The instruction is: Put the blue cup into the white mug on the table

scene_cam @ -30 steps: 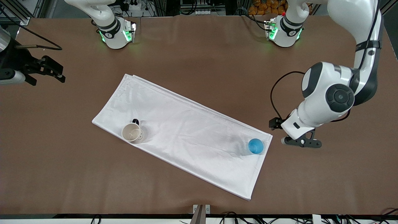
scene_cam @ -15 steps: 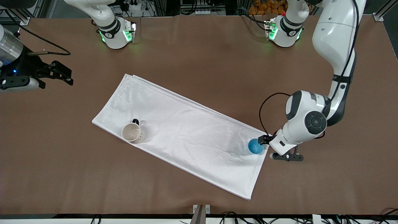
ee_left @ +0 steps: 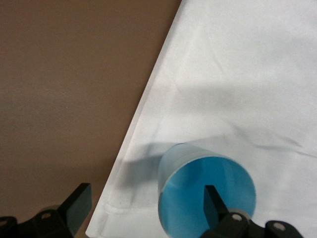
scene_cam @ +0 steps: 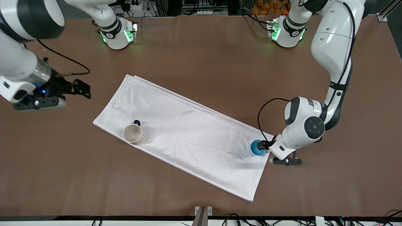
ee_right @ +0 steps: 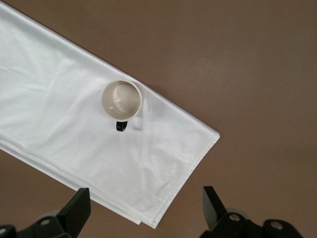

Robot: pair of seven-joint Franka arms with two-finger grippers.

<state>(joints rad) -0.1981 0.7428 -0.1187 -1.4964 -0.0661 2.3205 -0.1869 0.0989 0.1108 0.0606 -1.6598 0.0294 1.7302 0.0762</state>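
A white cloth (scene_cam: 185,135) lies slantwise across the middle of the brown table (scene_cam: 201,50) in the front view, and both vessels stand on it. The mug (scene_cam: 134,133) stands upright near the cloth's corner toward the right arm's end, left of centre in the front view, its dark handle on the side away from the front camera; its cream inside holds nothing, as the right wrist view (ee_right: 121,97) also shows. The cup (scene_cam: 258,147) stands upright at the cloth's corner toward the left arm's end, right of centre in that view, well apart from the mug, with plain cloth between them. The left gripper (scene_cam: 263,145) is down at the cup, its fingers spread; in the left wrist view (ee_left: 143,203) one finger (ee_left: 214,203) reaches inside the cup's (ee_left: 205,193) blue hollow and the other (ee_left: 77,204) stands outside its wall over the cloth's edge, so the rim lies between them, unclamped. The cup holds nothing but that finger. The right gripper (scene_cam: 82,89) hangs over bare table at the left edge of the front view, off the cloth; in the right wrist view (ee_right: 143,206) its fingers stand wide apart and hold nothing.
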